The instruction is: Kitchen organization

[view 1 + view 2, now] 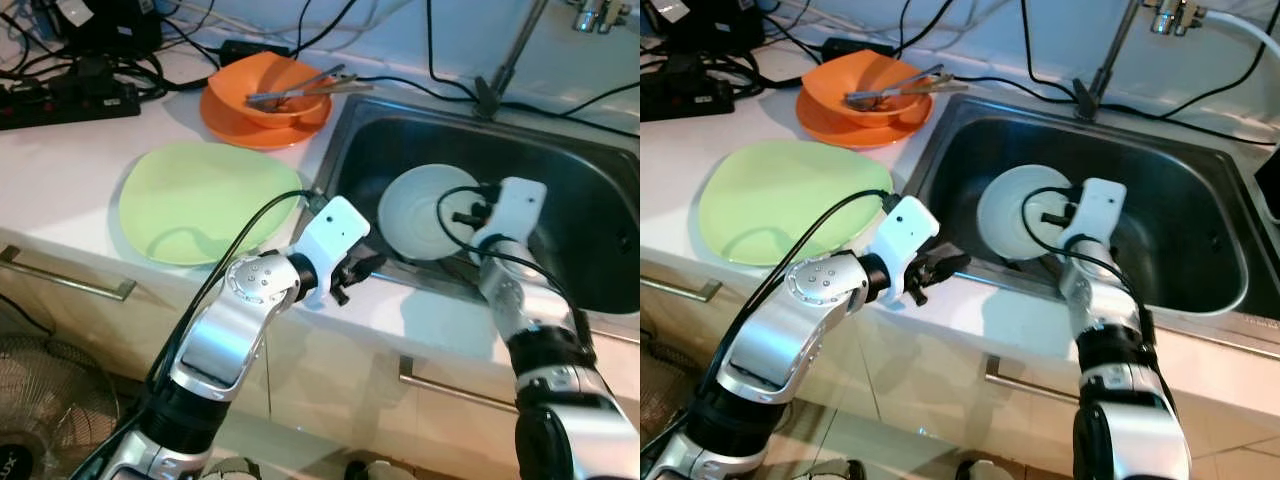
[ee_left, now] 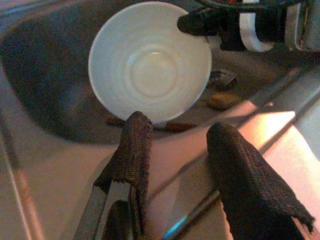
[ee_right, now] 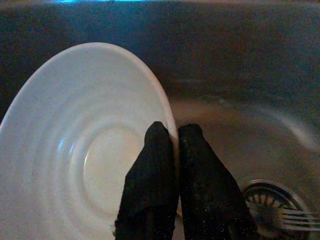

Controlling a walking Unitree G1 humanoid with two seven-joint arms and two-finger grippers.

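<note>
The right gripper (image 3: 169, 137) has its fingers (image 3: 150, 175) pinched together on the rim of a white bowl (image 1: 425, 210), which stands tilted inside the sink (image 1: 590, 200), near its front left corner. The hold takes in only a thin bite of the edge, so the bowl may well pivot or slip out as it is lifted, and a drop onto the steel basin could chip it. A fork (image 3: 295, 216) lies across the drain (image 3: 272, 200) just below, and a small brown scrap (image 2: 223, 101) sits beside it; a falling bowl would likely land on both.

The left gripper (image 1: 358, 270) hovers over the counter's front edge beside the sink, fingers (image 2: 131, 165) apart and holding nothing. If the bowl swings toward it, rim and fingers could collide.

On the counter, a green plate (image 1: 200, 200) lies near the sink's left rim, and behind it an orange bowl (image 1: 270, 90) sits on an orange plate (image 1: 240, 125) with tongs (image 1: 300, 88) in it. Cables (image 1: 440, 70) trail along the back edge and could snag an arm.
</note>
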